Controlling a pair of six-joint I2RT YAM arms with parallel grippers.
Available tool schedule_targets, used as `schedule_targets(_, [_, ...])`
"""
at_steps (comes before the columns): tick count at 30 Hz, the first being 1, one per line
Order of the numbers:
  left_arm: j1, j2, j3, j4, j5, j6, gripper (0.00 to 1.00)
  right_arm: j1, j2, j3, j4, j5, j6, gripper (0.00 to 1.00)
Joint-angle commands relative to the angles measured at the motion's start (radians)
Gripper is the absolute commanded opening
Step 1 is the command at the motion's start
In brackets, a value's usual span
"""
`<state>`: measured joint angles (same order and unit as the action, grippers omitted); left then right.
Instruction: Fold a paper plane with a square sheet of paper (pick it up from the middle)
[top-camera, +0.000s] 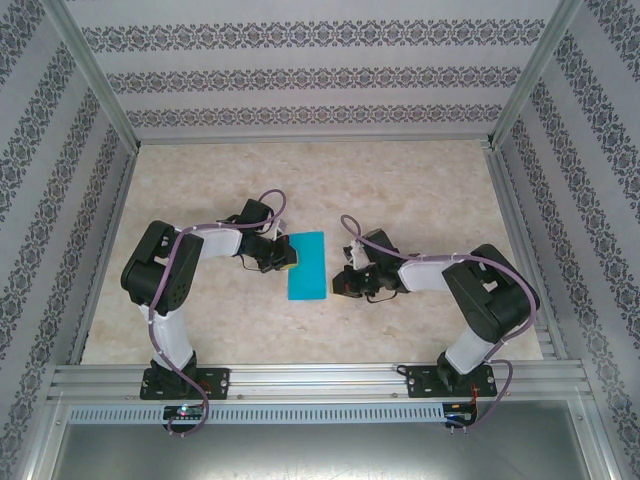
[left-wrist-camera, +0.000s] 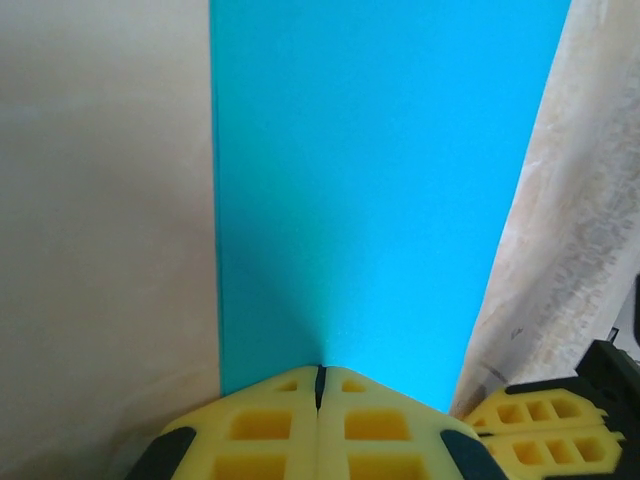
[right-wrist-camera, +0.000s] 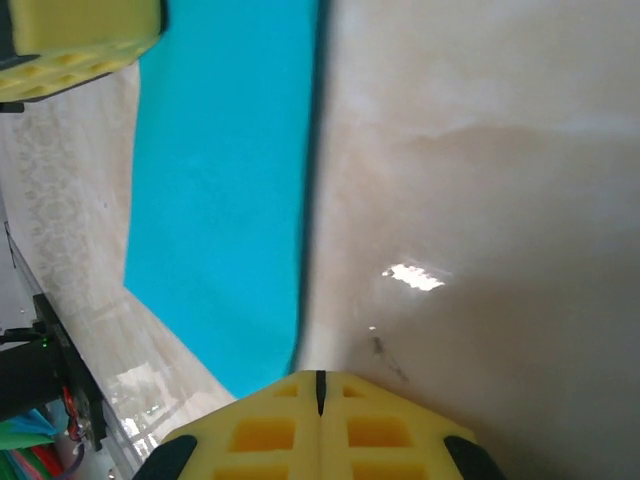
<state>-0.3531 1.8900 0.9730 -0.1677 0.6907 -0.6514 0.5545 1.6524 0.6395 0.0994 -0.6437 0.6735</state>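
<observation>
On the pale marbled table, about midway between my two arms, the teal sheet of paper lies flat. It shows as a narrow rectangle rather than a square, with its long side running away from the bases.

From the top camera, the left gripper sits at the sheet's left long edge, roughly halfway along it. In its wrist view the two yellow fingers are pressed together with only a thin seam between them, and their tips meet the paper's near edge. I cannot tell whether any paper is caught in that seam.

The right gripper is down at table level just beside the sheet's right edge, toward its near end. Its fingers are likewise together. In its wrist view the tips rest over bare table, with the paper's corner just to their left.

Each wrist camera catches a piece of the other arm's yellow fingers across the sheet, so the tools crowd the paper from both sides.

Around the work I see:
- a lilac cable looped above each wrist
- patterned walls on three sides
- an aluminium rail along the near edge, carrying both bases

A bright glare spot lies on the table ahead of the right fingers.
</observation>
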Motion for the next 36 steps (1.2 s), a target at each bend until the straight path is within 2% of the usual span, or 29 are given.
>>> schedule_targets(1, [-0.003, 0.096, -0.058, -0.207, -0.284, 0.008, 0.0, 0.033, -0.005, 0.094, -0.038, 0.029, 0.012, 0.0])
schedule_targets(7, [-0.003, 0.12, -0.065, -0.184, -0.264, 0.005, 0.0, 0.124, 0.145, 0.237, -0.02, 0.074, 0.072, 0.0])
schedule_targets(15, [-0.003, 0.123, -0.08, -0.178, -0.278, -0.007, 0.0, 0.128, 0.189, 0.191, -0.011, 0.056, 0.065, 0.0])
schedule_targets(27, [-0.004, 0.123, -0.068, -0.178, -0.283, -0.001, 0.0, 0.075, 0.004, -0.068, -0.108, 0.074, 0.035, 0.0])
schedule_targets(32, [-0.01, 0.079, -0.027, -0.127, -0.18, 0.052, 0.0, 0.044, -0.158, -0.055, -0.137, 0.103, 0.047, 0.0])
schedule_targets(36, [-0.026, -0.031, 0.067, -0.141, -0.159, 0.119, 0.01, 0.047, -0.252, -0.033, -0.09, 0.173, 0.135, 0.0])
